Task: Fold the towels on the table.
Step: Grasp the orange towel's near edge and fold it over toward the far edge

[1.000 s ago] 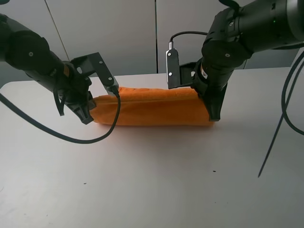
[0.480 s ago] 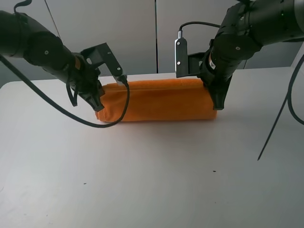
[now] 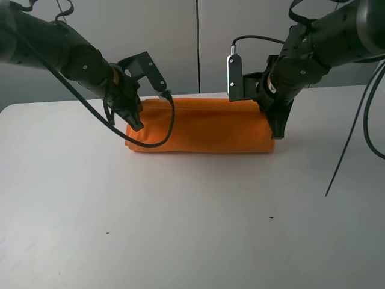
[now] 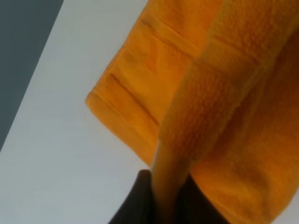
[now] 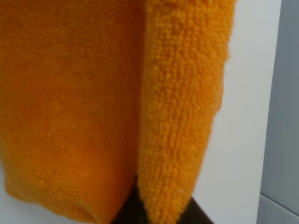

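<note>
- Over on the left, the left gripper is holding up the end of the orange towel. Its jaws are pinched tight on a hemmed fold, and the wrist view shows cloth squeezed between the dark fingers.
- In the middle, the orange towel is held up by its edge, its lower part trailing on the table, toward the far side of the white table, spanning from one gripper to the other.
- On the right, the right gripper has the other end, jaws clamped on a thick terry edge.
</note>
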Available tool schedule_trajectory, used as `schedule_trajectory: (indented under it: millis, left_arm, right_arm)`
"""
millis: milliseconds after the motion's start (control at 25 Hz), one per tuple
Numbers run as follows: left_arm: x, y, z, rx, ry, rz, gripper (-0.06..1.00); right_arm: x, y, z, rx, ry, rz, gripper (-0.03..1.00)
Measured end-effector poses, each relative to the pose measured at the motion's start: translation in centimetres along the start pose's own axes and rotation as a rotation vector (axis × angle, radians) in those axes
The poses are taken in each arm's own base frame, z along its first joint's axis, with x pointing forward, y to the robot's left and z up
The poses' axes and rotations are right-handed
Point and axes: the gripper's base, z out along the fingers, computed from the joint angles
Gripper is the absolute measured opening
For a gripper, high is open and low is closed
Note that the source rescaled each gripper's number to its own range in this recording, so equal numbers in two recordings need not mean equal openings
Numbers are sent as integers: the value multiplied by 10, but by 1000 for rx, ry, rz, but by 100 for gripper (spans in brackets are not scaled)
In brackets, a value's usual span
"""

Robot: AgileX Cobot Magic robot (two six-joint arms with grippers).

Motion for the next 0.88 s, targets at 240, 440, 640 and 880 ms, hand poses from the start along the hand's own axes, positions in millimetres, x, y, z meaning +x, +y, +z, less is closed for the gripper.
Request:
schedule_trajectory:
  millis: [240,440,640,880]
  left_arm:
    - [-4,0,20,-6,3,25,0]
    - [-1,2,31,-16,-25,14,0]
    - [4,6,39,-24,-38,-11,0]
    - [7,2,51,-11,-43,-12,0]
  right_arm:
    - [1,-1,21,-12,10,5,0]
    - [0,-4,31,-13,18,3,0]
    - [-2,1,41,-23,2,-3,0]
    - [1,0,44,-23,-4,19,0]
